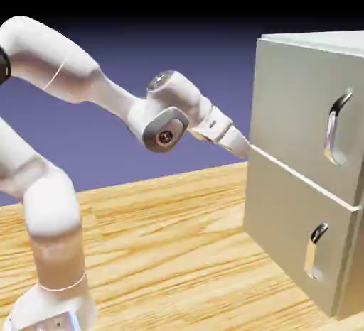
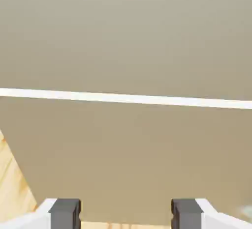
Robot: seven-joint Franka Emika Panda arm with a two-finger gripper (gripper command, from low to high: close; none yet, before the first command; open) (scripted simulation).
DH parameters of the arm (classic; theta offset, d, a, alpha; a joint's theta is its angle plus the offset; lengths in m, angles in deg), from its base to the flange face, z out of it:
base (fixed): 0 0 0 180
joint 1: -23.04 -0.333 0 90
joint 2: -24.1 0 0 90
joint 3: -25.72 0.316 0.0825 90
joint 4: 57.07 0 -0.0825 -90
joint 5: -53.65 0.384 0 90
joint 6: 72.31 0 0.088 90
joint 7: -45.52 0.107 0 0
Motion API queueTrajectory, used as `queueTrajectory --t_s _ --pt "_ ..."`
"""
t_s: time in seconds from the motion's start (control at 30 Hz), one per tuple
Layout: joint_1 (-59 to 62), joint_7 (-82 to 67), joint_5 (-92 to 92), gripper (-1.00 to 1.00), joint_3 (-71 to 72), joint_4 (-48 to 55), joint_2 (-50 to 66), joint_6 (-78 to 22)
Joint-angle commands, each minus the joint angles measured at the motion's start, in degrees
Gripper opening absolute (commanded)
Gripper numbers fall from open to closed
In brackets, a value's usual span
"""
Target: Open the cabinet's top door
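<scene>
Cabinet's (image 1: 313,173) top door (image 1: 298,109) shut; gripper (image 1: 242,145) open, empty, off its handle (image 1: 338,129); line up there before closing.

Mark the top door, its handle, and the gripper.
top door (image 1: 291,102): exterior view, bare panel left of the handle.
handle (image 1: 337,128): exterior view, middle of the silver bar.
gripper (image 2: 126,214): hand view, midway between the open grey fingertips.

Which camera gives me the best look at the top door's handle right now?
The exterior view: the top door's handle shows whole there, curved, silver and upright on the top door. The hand view shows only flat grey-beige panels split by a pale seam, no handle.
</scene>
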Motion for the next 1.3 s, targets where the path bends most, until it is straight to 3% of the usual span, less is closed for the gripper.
queueTrajectory --t_s 0.0,1.27 --pt "-0.9 -1.1 -2.5 0.00 -1.1 0.5 -0.5 0.0" --pt "-34.9 -43.6 -97.2 0.00 -43.5 21.0 -20.0 0.3"
